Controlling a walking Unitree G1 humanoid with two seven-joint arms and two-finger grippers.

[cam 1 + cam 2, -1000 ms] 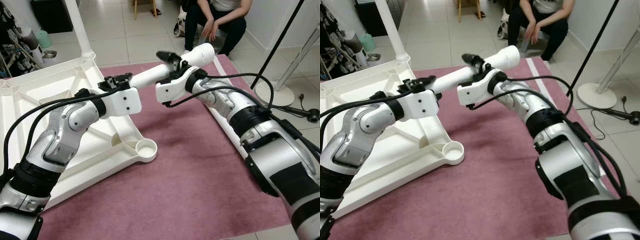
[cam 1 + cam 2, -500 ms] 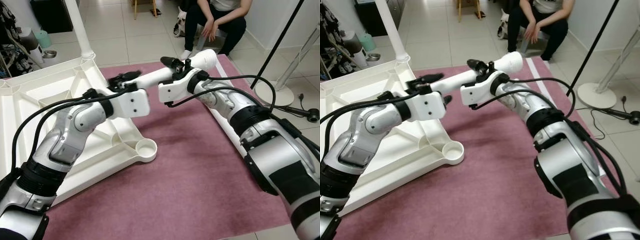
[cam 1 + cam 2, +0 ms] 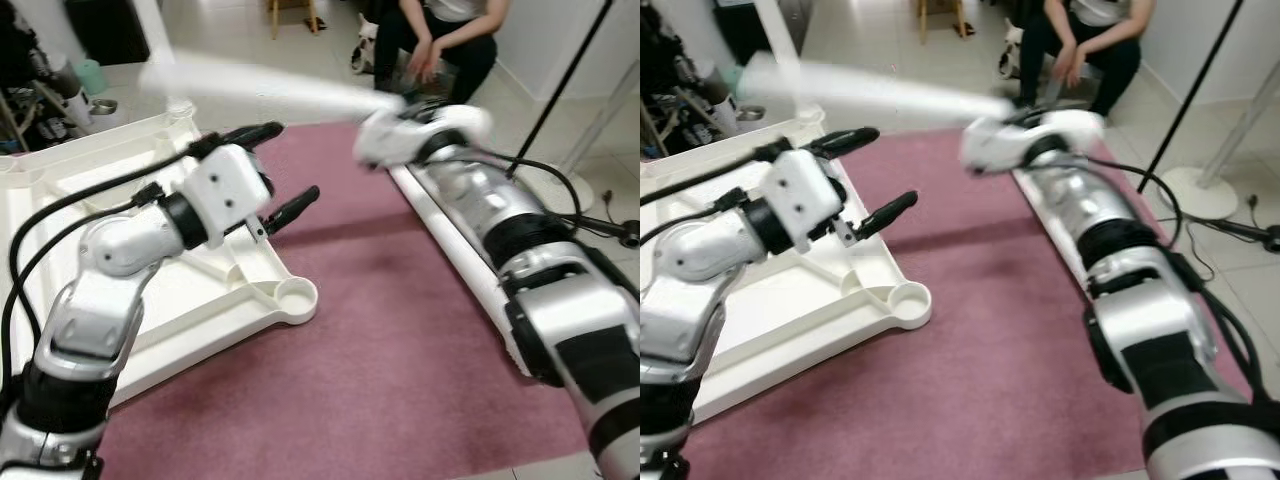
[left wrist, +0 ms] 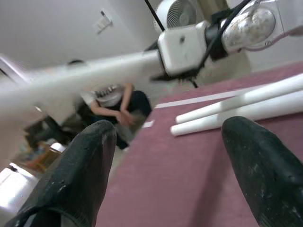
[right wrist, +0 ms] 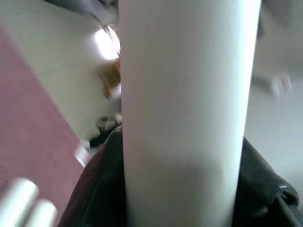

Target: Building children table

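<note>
Head cam, my view fwd and down: tabletop [image 3: 60, 200], white, lying underside-up on rug [image 3: 380, 360] at my left, ribs showing, round socket [image 3: 293, 293] at its near corner. One leg already upright in far corner, blurred. L gripper [image 3: 275, 170] held over tabletop's right edge, fingers spread wide, nothing between them. R gripper [image 3: 400, 125] further back, over rug's far side, closed round leg [image 3: 260, 90]; leg runs from it toward my left, above the tabletop's far part, heavy motion blur. Spare legs [image 3: 450, 240] lie on rug along its right edge, partly under my R arm. Person [image 3: 430, 40] seated beyond rug on tile floor, hands together on the knees. Black stand pole [image 3: 570, 80] at far right, cable on floor by it. L wrist cam: two black fingertips [image 4: 80, 175] far apart, rug between them, empty; past them R gripper [image 4: 182, 71] with leg [image 4: 80, 80] crossing the frame, blurred; two spare legs [image 4: 236, 106] side by side on rug; person [image 4: 118, 104] behind; fan at top. R wrist cam: leg [image 5: 184, 109] right up against lens, black fingers [image 5: 102, 184] on both sides of it, pressed to it; rug [image 5: 33, 113] and two spare leg ends [image 5: 23, 203] below, rest too blurred to list.
</note>
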